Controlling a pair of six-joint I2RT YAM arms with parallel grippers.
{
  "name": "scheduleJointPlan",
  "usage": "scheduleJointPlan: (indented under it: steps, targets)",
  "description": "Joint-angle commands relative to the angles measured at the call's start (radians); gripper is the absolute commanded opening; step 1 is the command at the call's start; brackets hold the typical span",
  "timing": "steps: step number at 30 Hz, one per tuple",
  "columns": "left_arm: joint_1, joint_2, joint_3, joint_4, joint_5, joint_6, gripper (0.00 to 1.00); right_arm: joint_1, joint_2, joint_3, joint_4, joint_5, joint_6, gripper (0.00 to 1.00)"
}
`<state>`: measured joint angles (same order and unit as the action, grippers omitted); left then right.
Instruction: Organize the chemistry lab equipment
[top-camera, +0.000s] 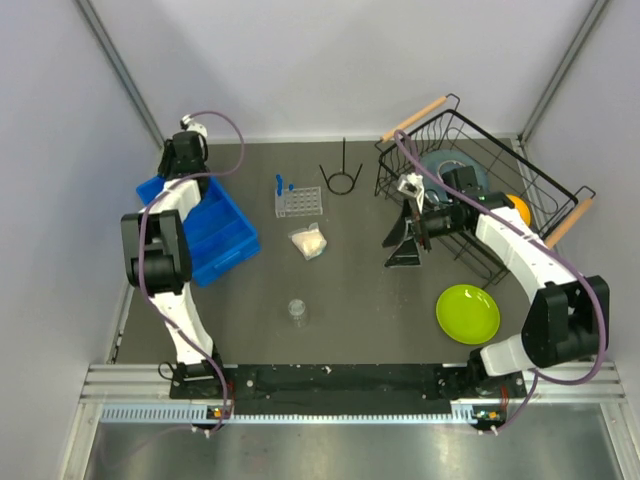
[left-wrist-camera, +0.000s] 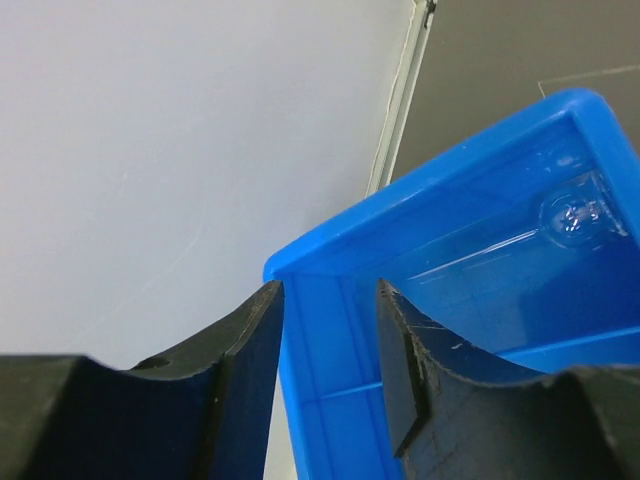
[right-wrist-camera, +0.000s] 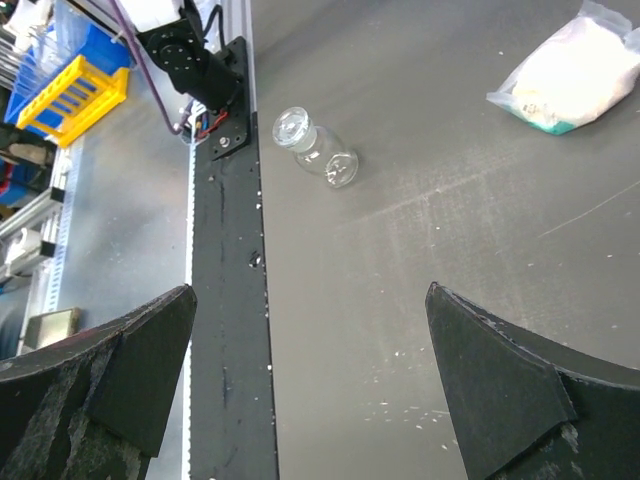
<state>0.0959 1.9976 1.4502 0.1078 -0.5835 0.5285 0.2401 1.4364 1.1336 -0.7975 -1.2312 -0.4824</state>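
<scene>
small clear cup (top-camera: 297, 310) on mat near front rail | right gripper (right-wrist-camera: 310, 295) spread wide above mat | cream-filled piece (top-camera: 310, 242) mid-table | grid rack (top-camera: 300, 203) holding blue-capped tubes (top-camera: 281, 186), ring stand (top-camera: 340, 178) just beside | left gripper (left-wrist-camera: 330, 288) jaws partly apart over blue bin (left-wrist-camera: 480, 260) corner
</scene>
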Motion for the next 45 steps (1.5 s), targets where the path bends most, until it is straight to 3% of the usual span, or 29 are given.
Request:
scheduleJointPlan:
  steps: [1, 5, 9, 12, 17, 19, 26, 34, 37, 41, 45]
  targets:
    - [-0.015, -0.14, -0.016, -0.097, 0.005, -0.142, 0.48, 0.005, -0.054, 0.025, 0.009, 0.021, -0.059, 0.99]
    - [-0.025, -0.256, -0.051, -0.21, 0.057, -0.317, 0.55, 0.005, -0.073, 0.017, 0.011, 0.067, -0.094, 0.99]
    - [-0.03, -0.46, -0.129, -0.287, 0.222, -0.468, 0.62, 0.005, -0.103, 0.008, 0.012, 0.142, -0.146, 0.99]
    - [-0.03, -0.633, -0.235, -0.284, 0.328, -0.565, 0.74, -0.016, -0.133, -0.018, 0.021, 0.199, -0.206, 0.99]
    - [-0.028, -0.885, -0.407, -0.286, 0.47, -0.717, 0.89, -0.157, -0.156, -0.034, 0.035, 0.072, -0.174, 0.99]
    - [-0.027, -0.992, -0.468, -0.315, 0.542, -0.761, 0.99, -0.182, -0.175, -0.029, 0.029, 0.134, -0.142, 0.99]
    - [-0.025, -1.252, -0.606, -0.438, 0.824, -0.808, 0.99, -0.182, -0.413, -0.034, 0.011, 0.368, -0.174, 0.99]
    - [-0.027, -1.366, -0.755, -0.435, 1.149, -1.028, 0.99, -0.176, -0.447, -0.064, -0.025, 0.216, -0.076, 0.99]
    - [-0.028, -1.364, -0.793, -0.467, 1.277, -1.101, 0.98, -0.119, -0.426, -0.06, -0.029, 0.24, -0.047, 0.99]
    - [-0.076, -1.425, -0.856, -0.505, 1.254, -1.136, 0.98, -0.019, -0.387, -0.061, -0.029, 0.3, -0.039, 0.99]
    - [-0.236, -1.462, -0.892, -0.572, 1.099, -1.166, 0.98, -0.01, -0.343, -0.051, -0.031, 0.314, -0.036, 0.99]
